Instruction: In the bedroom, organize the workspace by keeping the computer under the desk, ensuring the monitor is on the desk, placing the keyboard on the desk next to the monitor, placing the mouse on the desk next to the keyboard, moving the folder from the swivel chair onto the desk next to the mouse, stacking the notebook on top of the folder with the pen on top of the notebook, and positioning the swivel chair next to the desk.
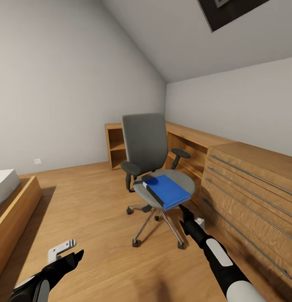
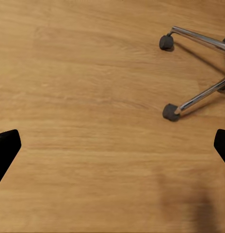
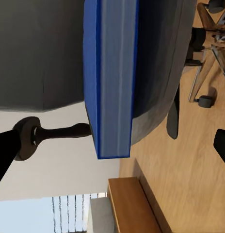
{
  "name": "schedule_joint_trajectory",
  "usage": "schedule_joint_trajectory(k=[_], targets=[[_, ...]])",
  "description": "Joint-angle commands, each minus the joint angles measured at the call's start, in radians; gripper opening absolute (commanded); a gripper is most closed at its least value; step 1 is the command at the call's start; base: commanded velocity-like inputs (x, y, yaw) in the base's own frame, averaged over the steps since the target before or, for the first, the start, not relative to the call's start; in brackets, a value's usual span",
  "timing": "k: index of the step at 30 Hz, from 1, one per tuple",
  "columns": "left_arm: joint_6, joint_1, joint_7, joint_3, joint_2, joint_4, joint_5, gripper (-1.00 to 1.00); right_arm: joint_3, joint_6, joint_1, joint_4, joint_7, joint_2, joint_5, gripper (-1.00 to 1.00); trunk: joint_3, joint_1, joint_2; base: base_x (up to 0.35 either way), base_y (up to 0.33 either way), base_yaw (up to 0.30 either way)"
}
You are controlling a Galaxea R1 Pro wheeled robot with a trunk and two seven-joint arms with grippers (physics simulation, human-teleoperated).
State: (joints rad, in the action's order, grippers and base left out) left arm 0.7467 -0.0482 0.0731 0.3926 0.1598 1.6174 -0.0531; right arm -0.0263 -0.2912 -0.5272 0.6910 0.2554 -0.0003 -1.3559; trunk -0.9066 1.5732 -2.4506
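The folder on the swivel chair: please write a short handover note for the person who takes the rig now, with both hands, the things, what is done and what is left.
Left hand: open, empty, low over the wood floor beside the chair's star base.
Right hand: open, empty, just short of the folder's near edge, not touching it.
Folder: blue, lying flat on the seat of the swivel chair.
The chair stands beside low wooden cabinets.
Done: nothing visible.
Left: grasp the folder, carry it to the desk, then all other steps.
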Motion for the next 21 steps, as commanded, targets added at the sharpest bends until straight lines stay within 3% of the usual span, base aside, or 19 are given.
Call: schedule_joint_trajectory(k=[1,21], targets=[[0.005,-0.001,0.004,0.002,0.001,0.001,-0.005,1.0,-0.002,-0.008,-0.001,-0.001,-0.004,0.001,-0.008,1.0,-0.001,0.0,0.0,0.246,0.019,0.0],[-0.007,-0.001,0.004,0.007,0.0,0.002,-0.005,1.0,0.0,-0.008,-0.001,-0.018,-0.017,0.009,-0.007,1.0,-0.001,0.0,0.0,0.125,0.003,0.0]])
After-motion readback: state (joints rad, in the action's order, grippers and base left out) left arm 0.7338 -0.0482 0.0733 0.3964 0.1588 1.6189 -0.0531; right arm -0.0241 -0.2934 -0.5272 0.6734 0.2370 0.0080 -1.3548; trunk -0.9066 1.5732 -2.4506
